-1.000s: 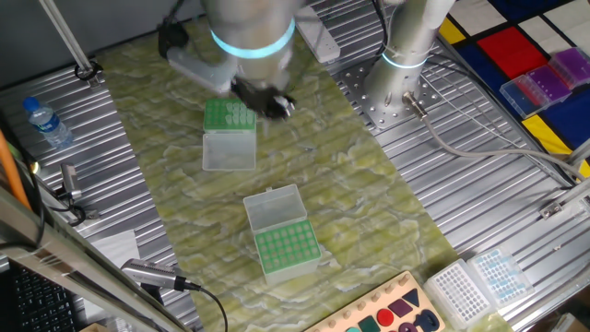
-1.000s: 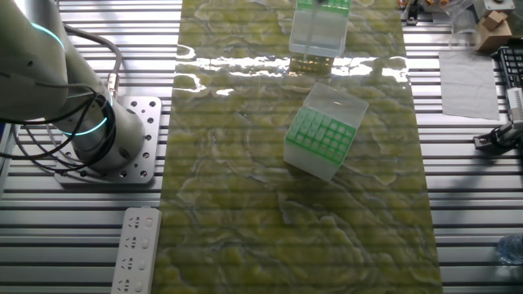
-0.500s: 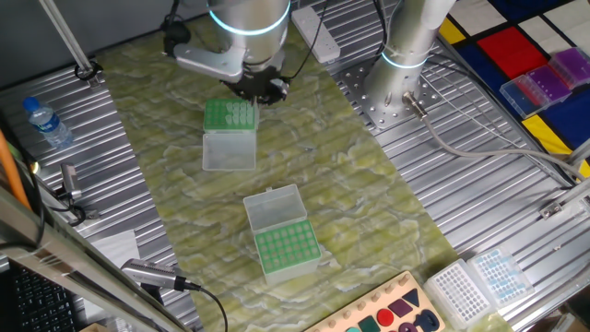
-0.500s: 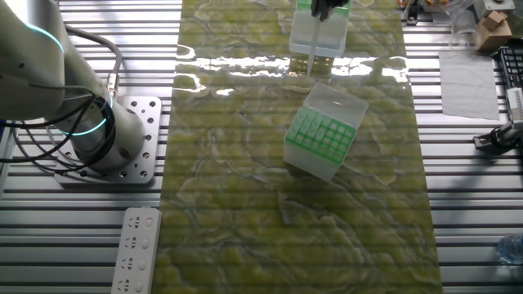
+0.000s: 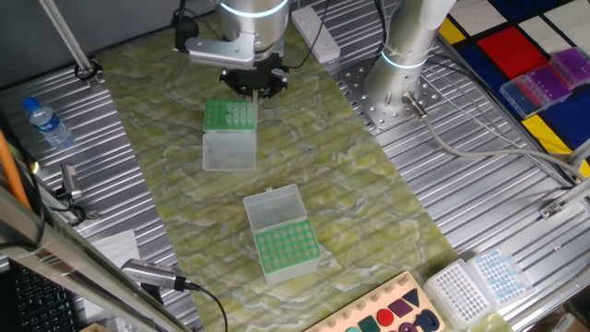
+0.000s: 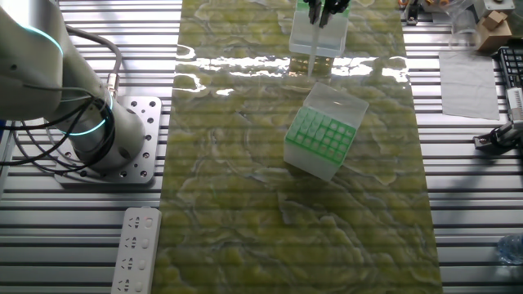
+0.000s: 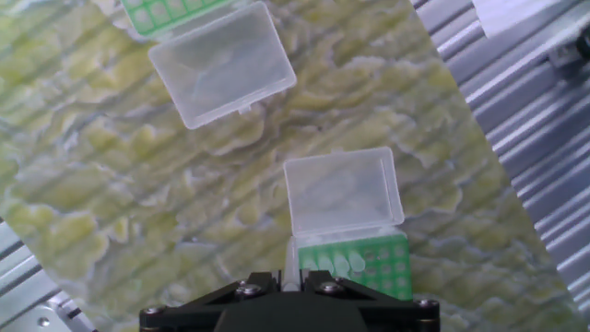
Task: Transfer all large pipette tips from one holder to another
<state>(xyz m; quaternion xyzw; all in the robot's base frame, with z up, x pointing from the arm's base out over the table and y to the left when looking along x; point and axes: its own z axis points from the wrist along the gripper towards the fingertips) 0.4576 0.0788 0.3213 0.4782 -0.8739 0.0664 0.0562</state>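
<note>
Green-racked and clear-lidded, the far holder (image 5: 229,129) sits directly under the gripper (image 5: 253,88), and the large pipette tips (image 7: 336,262) stand in a pale row along the rack edge nearest the fingers in the hand view. The jaws are nearly shut — the fingertips can be seen in the fixed views. The second holder (image 5: 281,232), its lid hinged back, waits well apart, nearer the table's front edge.

To do this step well, the arm would likely need to lower the tip it holds straight down into an empty hole, square to the rack, so neighbouring tips are not nudged or tilted — the row is tightly packed.

Both holders rest on a yellow-green marbled mat (image 5: 369,194) laid over ribbed metal table (image 5: 479,175). A water bottle (image 5: 46,122) stands off to one side.
</note>
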